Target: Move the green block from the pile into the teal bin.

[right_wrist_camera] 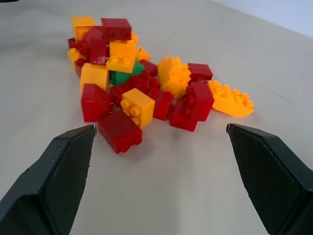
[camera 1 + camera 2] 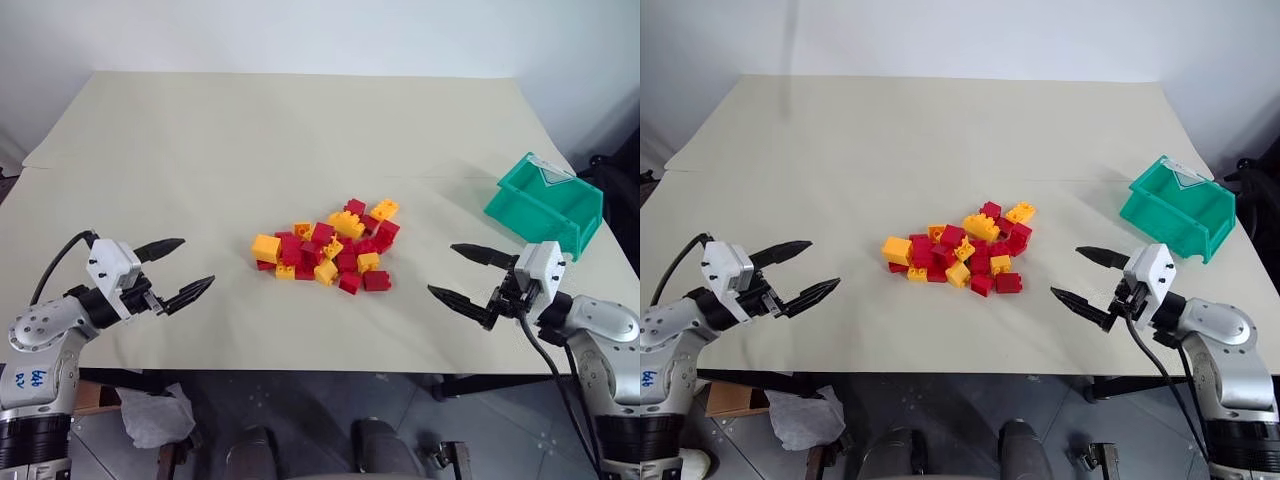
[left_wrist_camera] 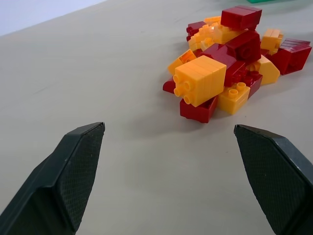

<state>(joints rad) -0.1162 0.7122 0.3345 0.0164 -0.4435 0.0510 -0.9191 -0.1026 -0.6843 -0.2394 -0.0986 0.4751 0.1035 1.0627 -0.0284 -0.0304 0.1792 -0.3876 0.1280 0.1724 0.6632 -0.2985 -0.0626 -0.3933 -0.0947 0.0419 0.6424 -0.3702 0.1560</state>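
My left gripper (image 2: pixel 172 270) spread wide, holding nothing, above the bench (image 2: pixel 200 150), well left of the pile (image 2: pixel 328 247). My right gripper (image 2: pixel 472 275) likewise spread, empty, right of the pile. Green block (image 1: pixel 124 74) sits deep in the pile, mostly buried under red and yellow bricks. Teal bin (image 2: pixel 545 203) stands beyond my right gripper, near the bench's right edge.

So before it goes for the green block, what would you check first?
1. Left pincer open and empty: ok.
2. Right pincer open and empty: ok.
3. Green block located: ok, in the right wrist view, but buried among red and yellow bricks of the pile.
4. Free path to grasp it: not ok, bricks lie over and around it.
5. Teal bin within reach, on the robot's right: ok.
6. Bin empty: cannot tell.
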